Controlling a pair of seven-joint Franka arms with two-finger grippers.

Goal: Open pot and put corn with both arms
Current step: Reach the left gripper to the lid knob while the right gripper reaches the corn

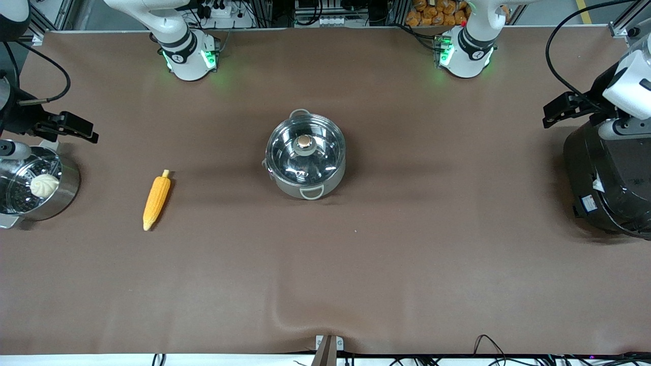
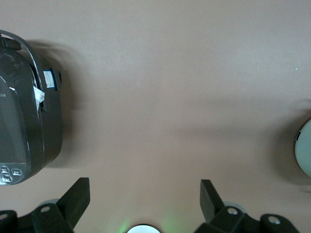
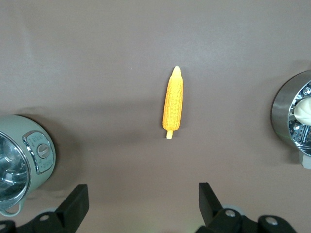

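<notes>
Nearby: steamer, cooker at table ends (lidded pot central); both claws wide, empty

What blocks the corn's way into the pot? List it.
Only the glass lid, seated on the pot. The brown table between the corn and the pot is bare. Both grippers are open: the right gripper above the corn, the left gripper near the black cooker.

Brown table: pot, corn, steamer pot, black cooker.
</notes>
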